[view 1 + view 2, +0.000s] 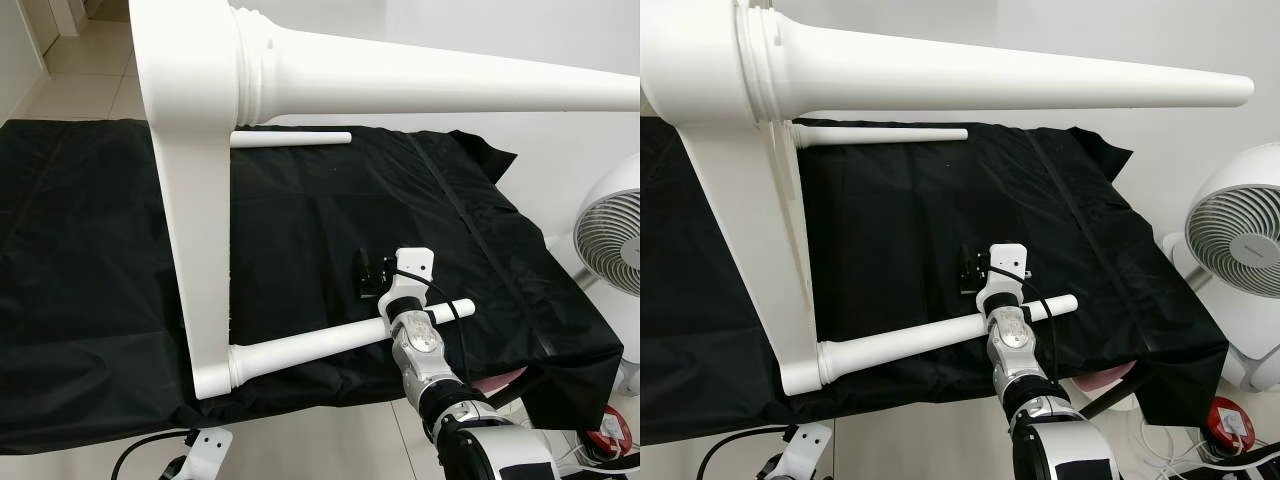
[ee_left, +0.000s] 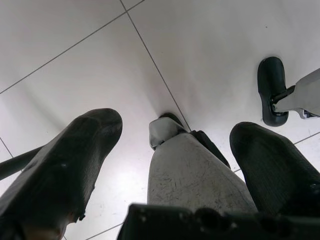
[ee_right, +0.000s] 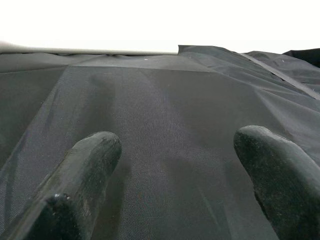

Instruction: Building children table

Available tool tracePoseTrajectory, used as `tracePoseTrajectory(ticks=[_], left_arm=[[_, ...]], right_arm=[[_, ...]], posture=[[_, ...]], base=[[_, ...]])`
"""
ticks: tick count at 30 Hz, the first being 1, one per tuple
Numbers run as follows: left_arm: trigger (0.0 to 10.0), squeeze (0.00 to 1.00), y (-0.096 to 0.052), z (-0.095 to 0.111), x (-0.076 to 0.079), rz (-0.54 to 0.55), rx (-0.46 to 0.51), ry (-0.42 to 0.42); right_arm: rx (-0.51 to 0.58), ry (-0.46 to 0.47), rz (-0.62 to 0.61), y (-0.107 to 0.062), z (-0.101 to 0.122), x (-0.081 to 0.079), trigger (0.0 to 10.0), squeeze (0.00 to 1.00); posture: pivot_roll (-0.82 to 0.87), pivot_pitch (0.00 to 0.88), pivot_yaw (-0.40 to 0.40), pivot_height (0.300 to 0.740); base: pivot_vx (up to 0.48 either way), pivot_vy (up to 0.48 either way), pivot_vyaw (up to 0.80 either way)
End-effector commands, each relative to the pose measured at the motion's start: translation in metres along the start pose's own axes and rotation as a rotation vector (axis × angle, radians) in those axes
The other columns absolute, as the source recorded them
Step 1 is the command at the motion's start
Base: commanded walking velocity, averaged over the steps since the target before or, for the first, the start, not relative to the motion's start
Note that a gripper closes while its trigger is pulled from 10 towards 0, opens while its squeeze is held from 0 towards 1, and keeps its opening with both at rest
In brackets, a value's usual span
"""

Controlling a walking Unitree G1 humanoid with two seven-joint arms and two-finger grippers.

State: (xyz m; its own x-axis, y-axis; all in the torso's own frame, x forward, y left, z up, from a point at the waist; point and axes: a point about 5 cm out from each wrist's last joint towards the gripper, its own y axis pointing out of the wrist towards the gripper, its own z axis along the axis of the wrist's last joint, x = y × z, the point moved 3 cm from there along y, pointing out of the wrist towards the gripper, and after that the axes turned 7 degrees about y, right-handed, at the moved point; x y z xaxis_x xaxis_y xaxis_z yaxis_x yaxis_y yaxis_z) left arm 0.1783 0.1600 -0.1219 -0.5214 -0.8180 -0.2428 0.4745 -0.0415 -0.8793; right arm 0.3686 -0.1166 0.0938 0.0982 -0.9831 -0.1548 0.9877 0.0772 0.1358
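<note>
Head views: white children's table (image 1: 200,200) lies tipped on the black cloth (image 1: 890,220); right claw (image 1: 372,275) reaches over its nearest leg (image 1: 940,338). Left wrist: left claw (image 2: 175,150) spread above floor tiles (image 2: 210,45), grasping nothing. Right wrist: right claw fingers (image 3: 90,165) wide apart, empty, above cloth.

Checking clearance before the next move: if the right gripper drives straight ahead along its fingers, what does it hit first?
Most likely the black cloth. The right gripper, fingers open, points low across it, away from the near table leg. Beyond that, the far table leg lies roughly ahead, though depth is unclear.
</note>
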Motion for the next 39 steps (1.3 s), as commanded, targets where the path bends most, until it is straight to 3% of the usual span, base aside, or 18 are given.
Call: tracePoseTrajectory(ticks=[1,39], left_arm=[[10.0,0.00,-0.0019,-0.0174,0.0087,-0.002,-0.061,-0.011],[10.0,0.00,-0.0021,-0.0177,0.0099,-0.005,-0.058,-0.013]], right_arm=[[-0.026,-0.003,-0.013,-0.0045,-0.0068,0.0037,10.0,0.00],[-0.027,-0.003,-0.016,-0.0068,-0.0085,0.0047,10.0,0.00]], posture=[[0.06,0.000,-0.118,0.740],[0.06,0.000,-0.119,0.740]], base=[[0.000,0.000,0.00],[0.000,0.000,0.00]])
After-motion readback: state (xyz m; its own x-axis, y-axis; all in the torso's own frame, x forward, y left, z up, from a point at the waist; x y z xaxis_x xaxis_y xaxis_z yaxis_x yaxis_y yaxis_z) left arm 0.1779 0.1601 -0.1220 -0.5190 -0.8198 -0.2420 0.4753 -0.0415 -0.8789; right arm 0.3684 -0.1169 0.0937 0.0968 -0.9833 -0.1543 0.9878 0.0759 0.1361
